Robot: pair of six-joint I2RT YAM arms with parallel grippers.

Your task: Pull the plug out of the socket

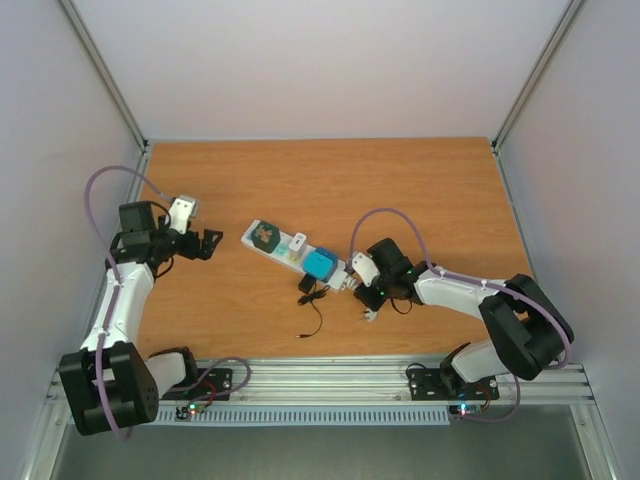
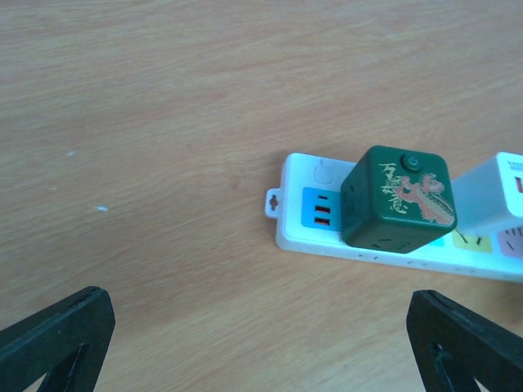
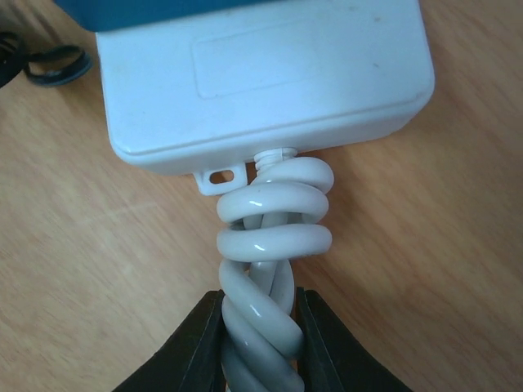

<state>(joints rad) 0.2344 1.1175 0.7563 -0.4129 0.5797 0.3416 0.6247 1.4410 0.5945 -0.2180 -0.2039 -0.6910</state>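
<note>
The socket [image 1: 285, 252] is a long white power strip lying diagonally mid-table. Three plugs stand in it: a dark green cube [image 1: 265, 236], a white adapter [image 1: 298, 243] and a blue cube [image 1: 320, 264]. My right gripper [image 3: 260, 343] is shut on the curly white cord [image 3: 274, 245] at the socket's near end [image 3: 261, 82], with a black finger [image 3: 327, 347] pressed against each side of the coil. My left gripper [image 2: 261, 343] stands wide open over bare wood, short of the socket's far end [image 2: 298, 237], where the green cube [image 2: 396, 196] and the white adapter [image 2: 490, 192] sit.
A small black adapter [image 1: 307, 285] with a thin black cable [image 1: 315, 320] lies on the wood just in front of the socket. Its cable [image 3: 49, 65] shows at the top left of the right wrist view. Metal frame posts and white walls bound the table.
</note>
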